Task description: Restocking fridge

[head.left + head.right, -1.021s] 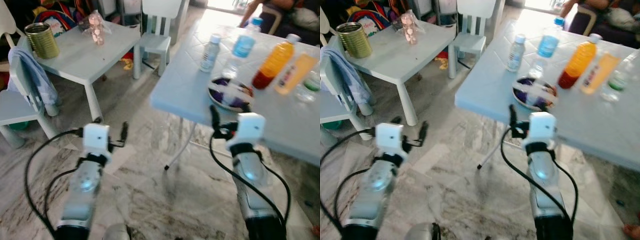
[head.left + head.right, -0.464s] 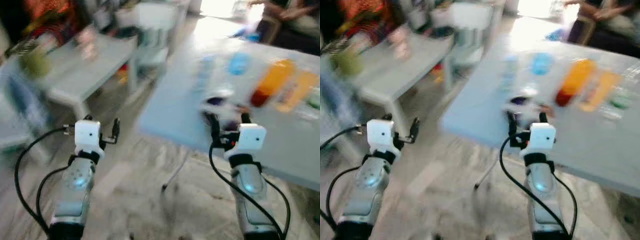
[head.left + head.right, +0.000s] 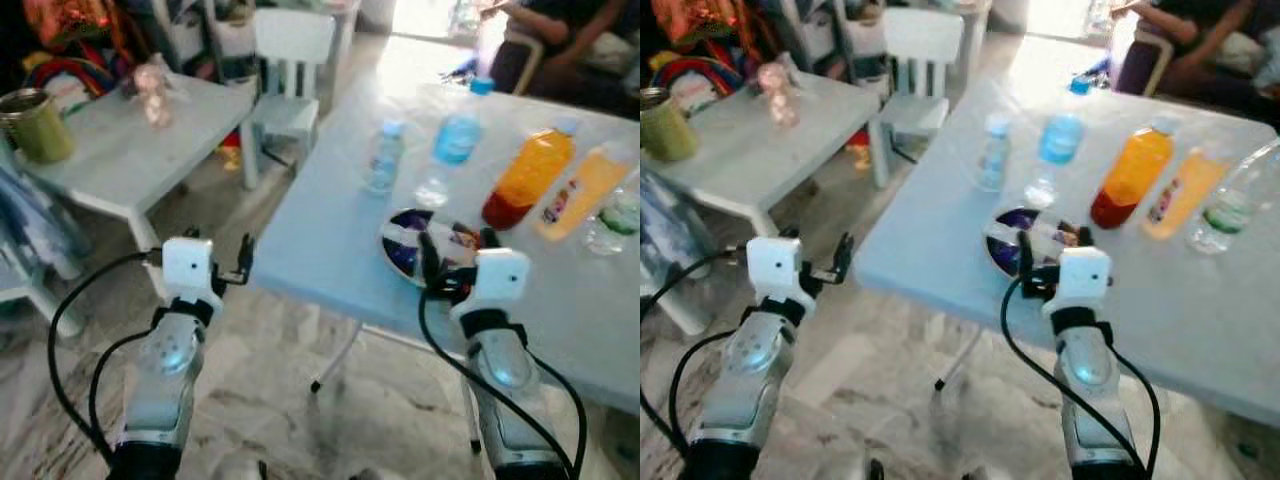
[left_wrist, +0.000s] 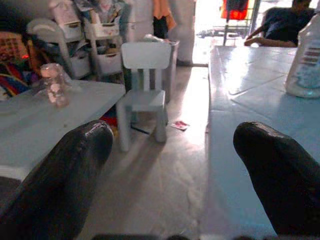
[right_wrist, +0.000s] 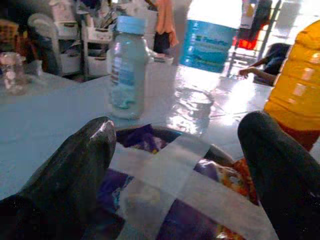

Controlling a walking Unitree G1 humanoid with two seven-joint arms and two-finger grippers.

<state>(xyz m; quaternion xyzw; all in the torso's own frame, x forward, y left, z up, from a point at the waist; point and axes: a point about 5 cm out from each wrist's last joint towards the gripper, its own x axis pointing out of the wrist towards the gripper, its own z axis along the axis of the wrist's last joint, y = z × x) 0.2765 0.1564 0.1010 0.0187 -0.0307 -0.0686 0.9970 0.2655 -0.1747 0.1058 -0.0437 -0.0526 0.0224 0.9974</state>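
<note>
On the pale blue table (image 3: pixel 330 225) stands a dark bowl (image 3: pixel 408 250) of purple and orange packets, sealed with a cross of white tape (image 5: pixel 165 170). Behind it are a small clear bottle (image 3: pixel 384 157), a blue-labelled water bottle (image 3: pixel 455 140), an orange juice bottle (image 3: pixel 527 180), a yellow bottle (image 3: pixel 580 192) and a green-labelled bottle (image 3: pixel 620 215). My right gripper (image 3: pixel 457 252) is open at the bowl's near rim, one finger to each side of it. My left gripper (image 3: pixel 220 250) is open and empty, held in the air just off the table's left edge.
A low white table (image 3: pixel 110 165) to the left carries a green tin (image 3: pixel 38 125) and a jar (image 3: pixel 155 85). A white child's chair (image 3: pixel 285 70) stands behind it. A person (image 3: pixel 560 30) sits beyond the blue table. A thin table leg (image 3: pixel 340 360) slants to the marble floor.
The camera has moved closer to the blue table. My right gripper, earlier short of the table's edge, now reaches over it to the bowl. Both grippers stay open.
</note>
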